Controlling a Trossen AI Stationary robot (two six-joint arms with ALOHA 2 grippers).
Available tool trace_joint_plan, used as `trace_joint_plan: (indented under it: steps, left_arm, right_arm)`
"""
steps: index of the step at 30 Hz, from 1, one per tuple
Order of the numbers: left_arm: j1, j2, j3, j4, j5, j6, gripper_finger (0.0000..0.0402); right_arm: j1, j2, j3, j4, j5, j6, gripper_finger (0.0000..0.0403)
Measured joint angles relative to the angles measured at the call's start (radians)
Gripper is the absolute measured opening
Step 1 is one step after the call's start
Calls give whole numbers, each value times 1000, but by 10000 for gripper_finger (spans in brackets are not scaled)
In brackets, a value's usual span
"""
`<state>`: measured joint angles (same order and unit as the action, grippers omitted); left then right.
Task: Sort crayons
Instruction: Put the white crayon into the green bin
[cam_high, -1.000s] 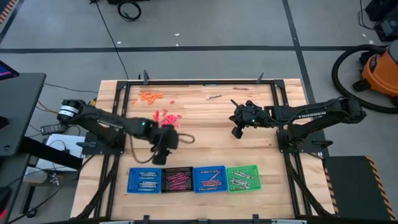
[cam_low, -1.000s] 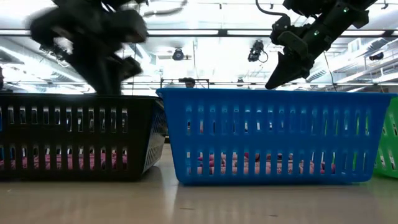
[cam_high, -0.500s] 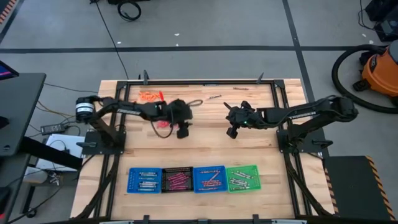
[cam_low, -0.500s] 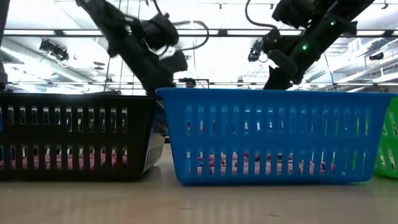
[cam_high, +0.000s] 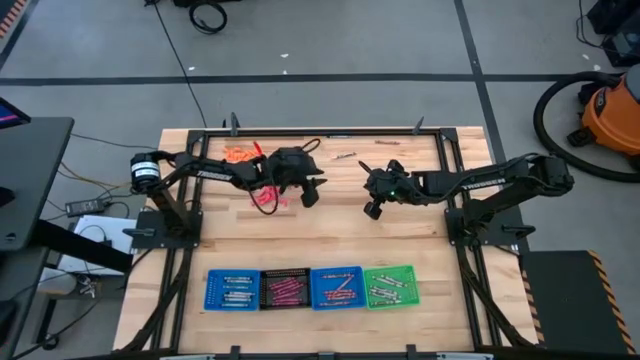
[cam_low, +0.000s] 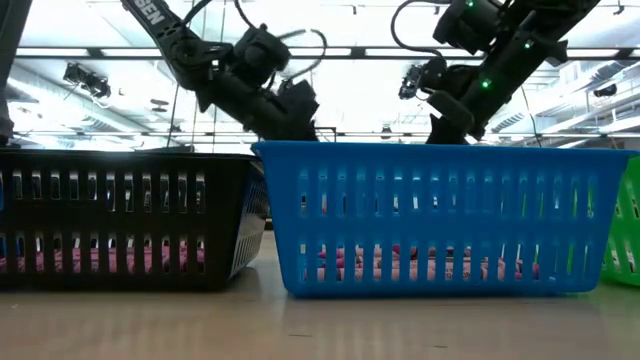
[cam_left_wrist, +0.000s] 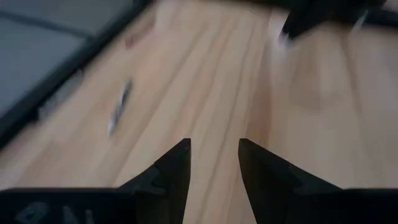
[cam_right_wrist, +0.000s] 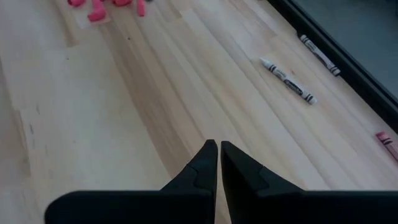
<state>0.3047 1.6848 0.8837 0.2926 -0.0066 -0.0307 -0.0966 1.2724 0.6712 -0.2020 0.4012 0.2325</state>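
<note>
**Empty jaws, loose crayons far from the trays**

Clock laid over the pale wooden tabletop as seen from above, twelve at the far edge.

Left gripper close to centre, a little toward ten o'clock. Fingers apart with nothing between them, over bare wood just beside the scattered pink and red crayon pieces.

Right gripper a little toward two o'clock of centre. Fingers nearly together, clamped on nothing.

Small heap of orange crayon pieces at eleven. Thin grey paper-wrapped crayons at twelve, near the dark frame rail. One maroon crayon lying close to the rail too.

Four slotted plastic trays in a row at six, each already holding crayons:
- blue tray
- black tray
- second blue tray
- green tray

Likely trouble from here:
- **Clash of arms:** both grippers near the middle, so a reach by each toward the same grey crayons at twelve could bring them together.
- **Rolling away:** round sticks on smooth wood, easily nudged aside by one finger landing before the other.
- **Pushing, not pinching:** right gripper sent down as it stands, nearly closed, would probably shove a crayon along the wood.
- **Catching the rail:** little room for a finger beside the crayons at the twelve o'clock edge.
- **Double pick:** pink pieces crowded, so two could come up at once, or a wrong colour land in a tray.
- **Drop in transit:** long carry from twelve to six, risky with a pinch near a crayon's end.
</note>
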Motion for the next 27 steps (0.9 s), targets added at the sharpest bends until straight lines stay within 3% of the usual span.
trace_joint_plan:
  steps: [7, 14, 19, 27]
  left_arm:
    - [0, -1, 1, 215, 0, 5, 144]
    - [2, -1, 2, 317, 4, 36, 144]
    - [25, 68, 158, 70, 19, 86, 144]
    - [84, 318, 525, -253, 31, 159, 144]
  right_arm:
    - [-4, 0, 0, -2, -2, -8, 28]
    - [-10, 0, 0, -14, -2, -27, 28]
    - [-27, 0, 0, -15, -2, -39, 28]
    - [-37, 0, 0, -3, -2, -53, 28]
